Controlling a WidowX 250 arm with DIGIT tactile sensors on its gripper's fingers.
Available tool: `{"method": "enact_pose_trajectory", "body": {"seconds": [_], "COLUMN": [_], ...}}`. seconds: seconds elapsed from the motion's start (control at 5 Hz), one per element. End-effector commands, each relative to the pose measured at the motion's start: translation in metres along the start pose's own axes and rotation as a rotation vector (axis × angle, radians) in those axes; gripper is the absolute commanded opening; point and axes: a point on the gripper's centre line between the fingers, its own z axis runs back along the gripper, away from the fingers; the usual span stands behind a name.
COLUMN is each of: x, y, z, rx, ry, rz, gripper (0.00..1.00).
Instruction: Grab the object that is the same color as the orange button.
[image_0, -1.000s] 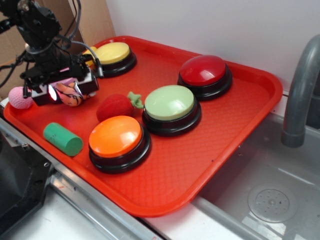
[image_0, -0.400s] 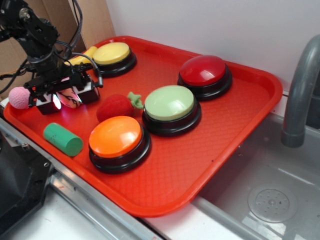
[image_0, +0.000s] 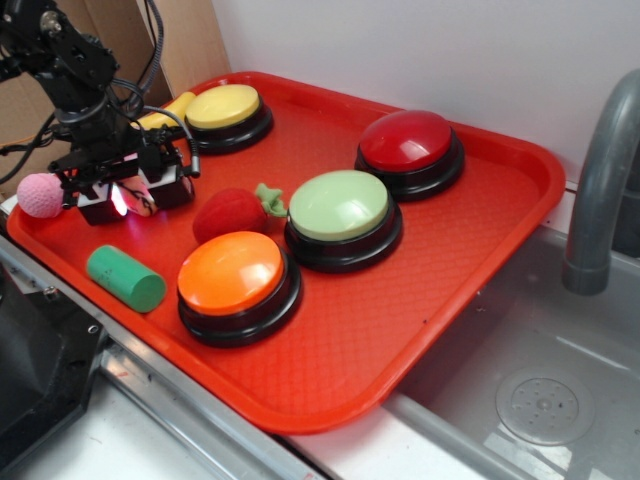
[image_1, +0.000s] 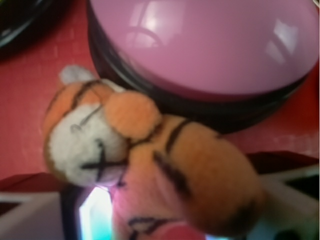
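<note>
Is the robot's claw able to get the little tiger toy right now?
Probably yes. The gripper is low over the tray with the tiger right between its fingers, and nothing blocks it.

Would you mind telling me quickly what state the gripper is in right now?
Gripper: down over the plush tiger, which sits between its fingers; they are still closing on it.

Black jointed metal-and-plastic robot arm (image_0: 62, 62) with looping black cables, ending in a blocky black claw (image_0: 128, 188) with white-faced fingers (image_0: 97, 212).
</note>
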Motion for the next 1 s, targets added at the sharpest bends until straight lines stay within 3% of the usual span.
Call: {"method": "enact_pose_trajectory", "body": {"seconds": [0.0,0.4,0.6,0.8], "x": [0.014,0.01,0.002,0.001], "y": [-0.029,-0.047,-0.048,-0.041], "z": [0.075,0.13,0.154,0.165], "rx": [0.014,-0.069,-0.108,-0.082], "ry": [0.041,0.097,0.064,0.08], "rz": [-0.369,-0.558,-0.583,-0.553], "gripper": [0.0,0.0,0.0,0.0]}}
